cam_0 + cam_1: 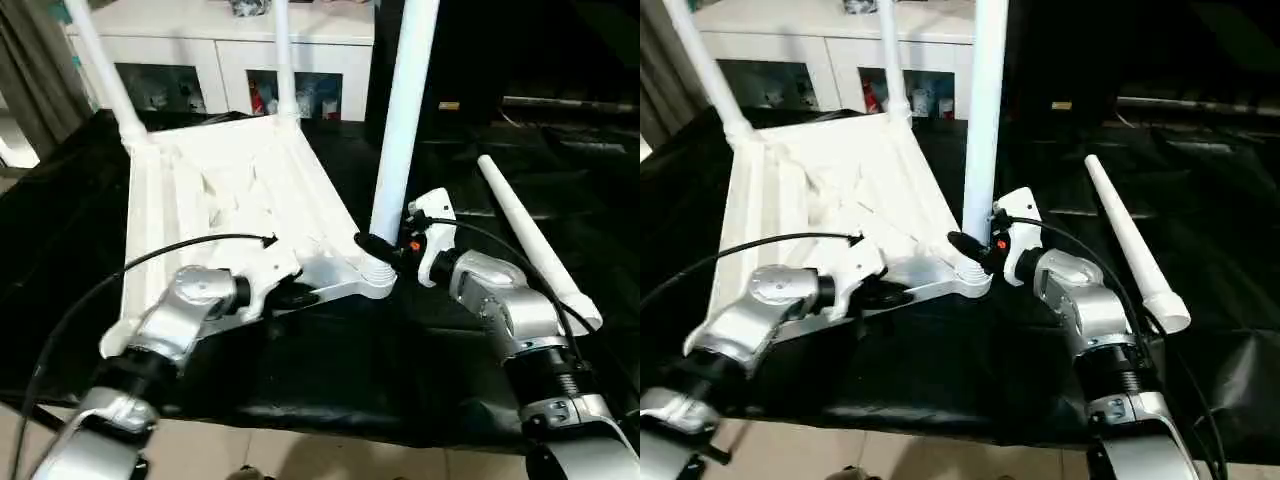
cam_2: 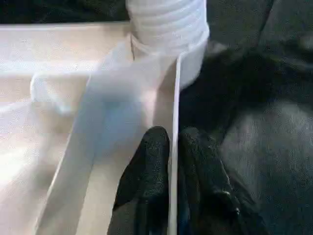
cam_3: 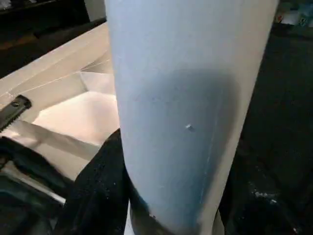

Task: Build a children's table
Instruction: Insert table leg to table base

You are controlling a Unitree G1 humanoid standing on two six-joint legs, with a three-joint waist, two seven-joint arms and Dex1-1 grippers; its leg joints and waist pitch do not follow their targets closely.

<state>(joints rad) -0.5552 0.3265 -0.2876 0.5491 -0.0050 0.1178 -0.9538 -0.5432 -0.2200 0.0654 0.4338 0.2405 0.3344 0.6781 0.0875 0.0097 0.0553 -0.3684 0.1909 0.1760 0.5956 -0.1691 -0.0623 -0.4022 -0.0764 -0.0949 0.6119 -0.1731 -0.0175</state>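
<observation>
1. Upside down on the black cloth [image 1: 330, 380], the tabletop [image 1: 215, 195] is pinched at its thin rim by the left gripper [image 2: 173, 147].
2. Low down, the near leg [image 1: 405, 110] is clasped by the right gripper [image 1: 385, 245]; light, stiff, slippery plastic is judged.

White plastic on black cloth

The tabletop [image 1: 230, 200] and legs [image 1: 405, 110] look like smooth, faintly glossy plastic; the counter's cloth [image 1: 330, 370] is matt and creased; forearms [image 1: 505, 300] are brushed silver metal.

A black cloth [image 1: 330, 370] covers the counter, falling over its near edge above a pale tiled floor [image 1: 300, 455]. Against the far wall stands a white cabinet [image 1: 215, 45] with glass doors, a grey curtain [image 1: 40, 70] at far left
</observation>
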